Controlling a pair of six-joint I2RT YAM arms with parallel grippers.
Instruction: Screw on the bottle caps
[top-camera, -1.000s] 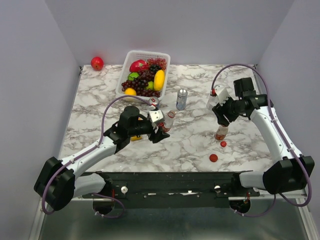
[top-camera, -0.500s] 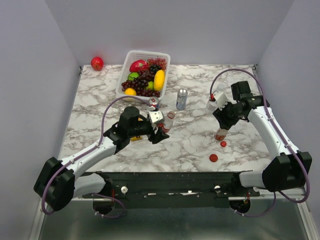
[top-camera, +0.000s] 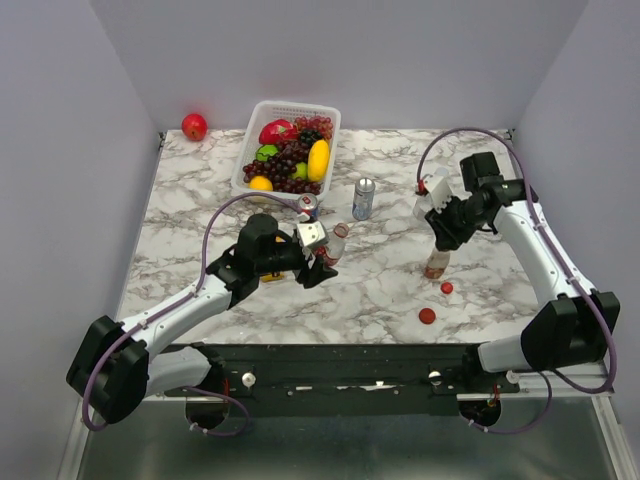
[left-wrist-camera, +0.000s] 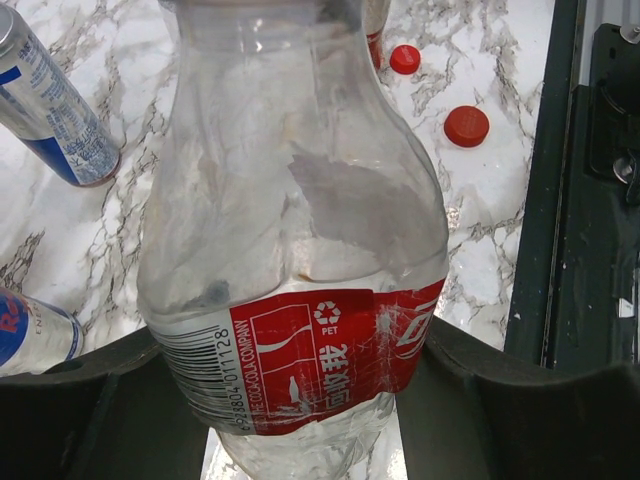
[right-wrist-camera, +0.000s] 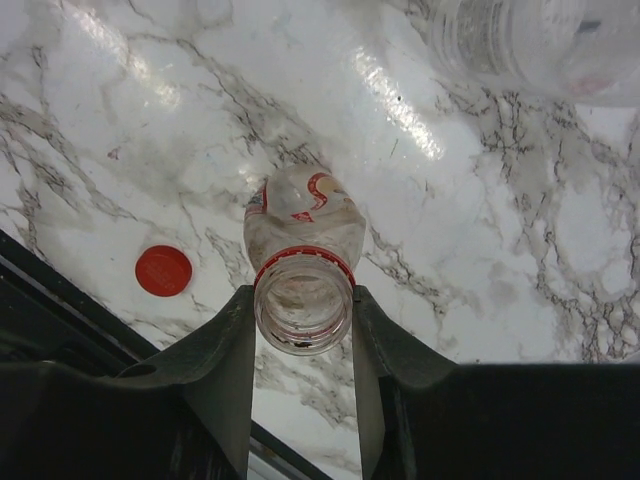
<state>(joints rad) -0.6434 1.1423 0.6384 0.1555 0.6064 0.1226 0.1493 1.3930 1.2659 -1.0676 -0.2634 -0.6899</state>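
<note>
Nearest the arm bases, two caps lie loose on the marble worktop (top-camera: 200, 190): the larger red cap (top-camera: 427, 316) and, just beyond it, the smaller red cap (top-camera: 446, 288). Close beside the smaller one is the open-necked bottle (right-wrist-camera: 300, 215). Its uncapped mouth, ringed in red, sits between the fingertips of the right claw (right-wrist-camera: 303, 300). That claw is clenched on the neck, with no gap showing at either finger, and the bottle's body points down toward the worktop. Left of centre, the left claw (left-wrist-camera: 300, 350) grasps the labelled bottle (left-wrist-camera: 300, 200) at its red label, fingers pressed against both sides. A second can (left-wrist-camera: 25, 335) lies just beside that claw. Farther back stands a soda can (top-camera: 363, 198), then a white basket (top-camera: 262, 108) of fruit, and an apple (top-camera: 194, 126) in the far left corner.
</note>
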